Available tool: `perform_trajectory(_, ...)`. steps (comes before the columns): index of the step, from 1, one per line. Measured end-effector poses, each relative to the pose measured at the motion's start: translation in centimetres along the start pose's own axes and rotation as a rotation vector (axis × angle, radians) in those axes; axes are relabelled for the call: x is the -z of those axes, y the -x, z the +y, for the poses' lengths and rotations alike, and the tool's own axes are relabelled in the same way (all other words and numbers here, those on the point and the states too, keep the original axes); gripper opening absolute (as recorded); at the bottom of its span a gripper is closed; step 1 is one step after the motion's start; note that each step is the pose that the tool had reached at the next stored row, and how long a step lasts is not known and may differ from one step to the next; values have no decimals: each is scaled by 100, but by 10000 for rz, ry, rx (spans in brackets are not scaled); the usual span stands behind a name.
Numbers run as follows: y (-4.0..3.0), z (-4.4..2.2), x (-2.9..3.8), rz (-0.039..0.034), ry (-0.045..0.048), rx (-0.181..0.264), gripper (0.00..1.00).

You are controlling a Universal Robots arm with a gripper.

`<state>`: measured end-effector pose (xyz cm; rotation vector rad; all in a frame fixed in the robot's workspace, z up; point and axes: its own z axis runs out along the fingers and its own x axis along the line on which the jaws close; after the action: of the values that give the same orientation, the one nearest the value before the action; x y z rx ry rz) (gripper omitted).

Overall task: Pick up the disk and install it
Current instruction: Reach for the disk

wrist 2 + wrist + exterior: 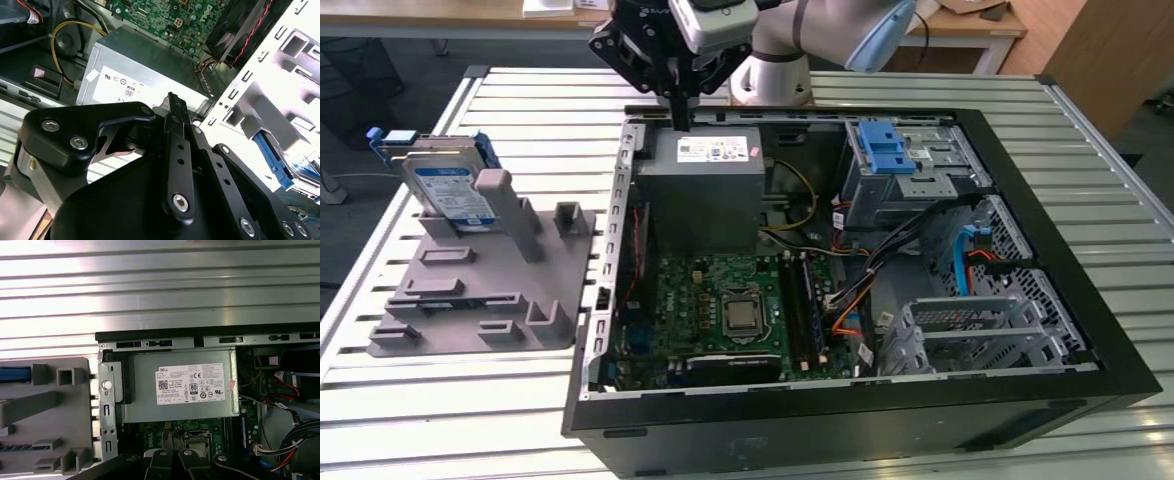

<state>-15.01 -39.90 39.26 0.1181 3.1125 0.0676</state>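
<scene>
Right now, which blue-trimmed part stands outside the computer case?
The disk, upright on the grey holder; the blue latch sits inside the case.

Gripper [680,122] points straight down, fingers [175,117] pressed tog., nothing betw. them. Black linkages [70,130] fan out just above the tips. White arm [781,60] rises above the fingers, leaning twd. exterior view's right of them.

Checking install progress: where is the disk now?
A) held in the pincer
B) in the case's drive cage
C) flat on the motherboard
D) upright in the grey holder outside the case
D: the disk stands in the grey holder at the exterior view's left; the pincer hangs over the power supply.
</scene>
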Motion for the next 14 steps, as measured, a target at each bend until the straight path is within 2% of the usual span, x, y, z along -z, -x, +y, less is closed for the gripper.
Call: perform_trajectory(14, -33, -2, 0, 0, 0, 0, 11)
